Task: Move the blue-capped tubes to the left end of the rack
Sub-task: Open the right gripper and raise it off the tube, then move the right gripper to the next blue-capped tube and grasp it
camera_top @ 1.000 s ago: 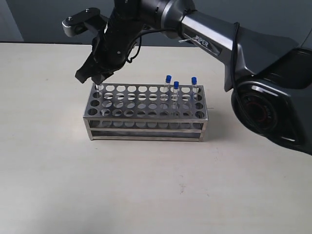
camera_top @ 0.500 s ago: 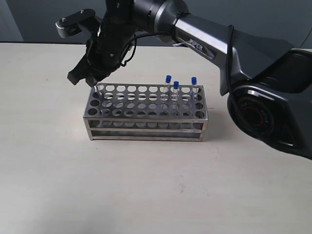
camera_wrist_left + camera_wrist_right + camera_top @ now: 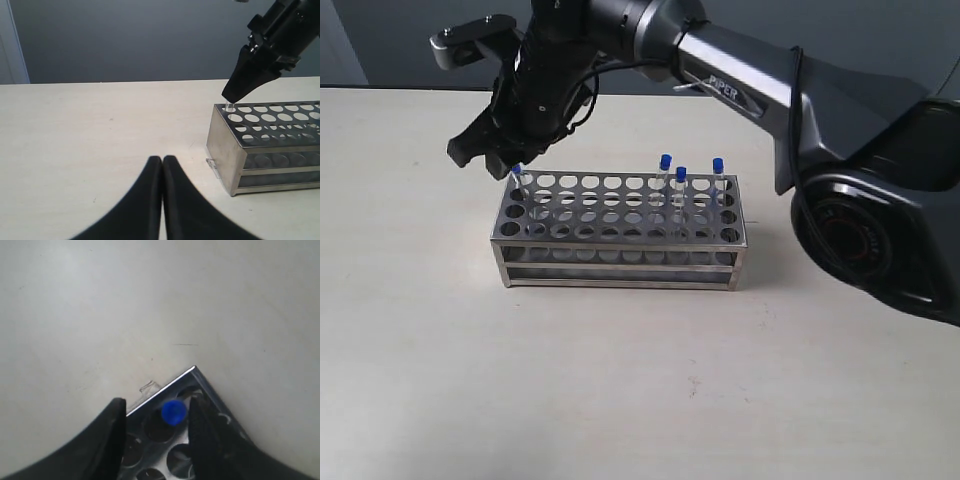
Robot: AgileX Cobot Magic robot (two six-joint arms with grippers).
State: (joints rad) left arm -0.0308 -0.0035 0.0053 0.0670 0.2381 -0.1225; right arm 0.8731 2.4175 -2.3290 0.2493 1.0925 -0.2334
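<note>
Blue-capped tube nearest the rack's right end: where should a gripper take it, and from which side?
Take the blue-capped tube by its top, at the cap, coming straight down from above. It stands upright and only that end rises above the rack; the rest sits inside the frame. Keep the fingers clear of the neighbouring tube.

The exterior camera stands back and a little raised, looking across the table (image 3: 620, 400) at the long side of the rack (image 3: 620, 225). The left wrist camera sits low, looking level past the left arm's fingers (image 3: 145, 200) at the rack's end. The right wrist camera looks straight down, close, between the right arm's fingers (image 3: 107, 440) onto that same end corner.
</note>
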